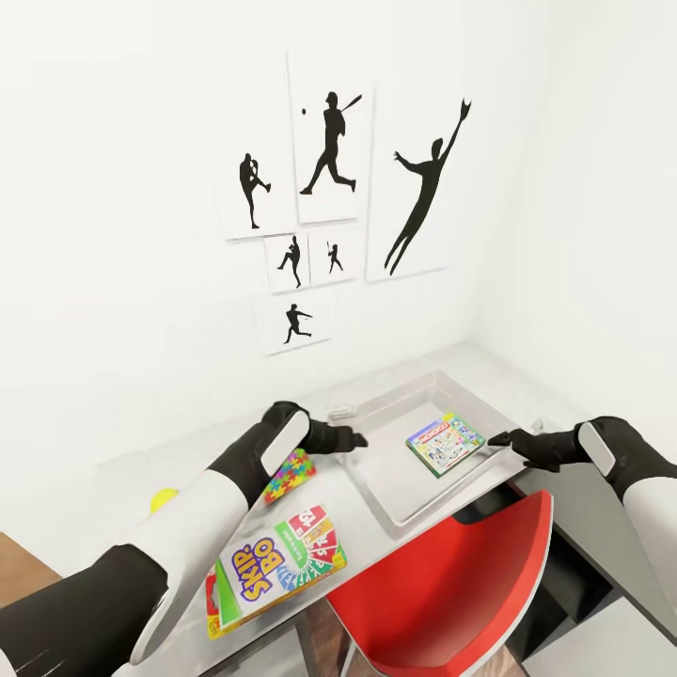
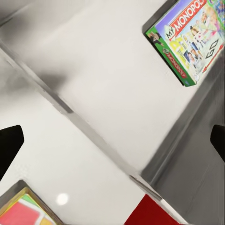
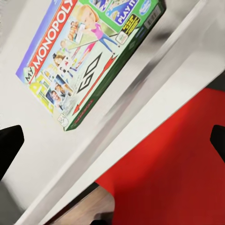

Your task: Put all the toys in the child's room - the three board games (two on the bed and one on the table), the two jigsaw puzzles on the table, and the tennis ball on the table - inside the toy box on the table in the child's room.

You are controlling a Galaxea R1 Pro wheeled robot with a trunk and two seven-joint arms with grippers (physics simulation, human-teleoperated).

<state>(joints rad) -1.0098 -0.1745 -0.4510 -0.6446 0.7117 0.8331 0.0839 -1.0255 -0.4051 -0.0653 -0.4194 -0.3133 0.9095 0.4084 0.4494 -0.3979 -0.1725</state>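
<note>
Monopoly box in toy box, both grippers empty

We see a red chair with a white outer shell pushed in close to the desk edge, its curved back low in the head view; its red surface also shows in the right wrist view and as a corner in the left wrist view. On the white wall hang six white panels with black baseball-player silhouettes: a batter, a pitcher, a leaping catcher, and three smaller figures below. A strip of brown wooden floor shows at the left edge.
</note>
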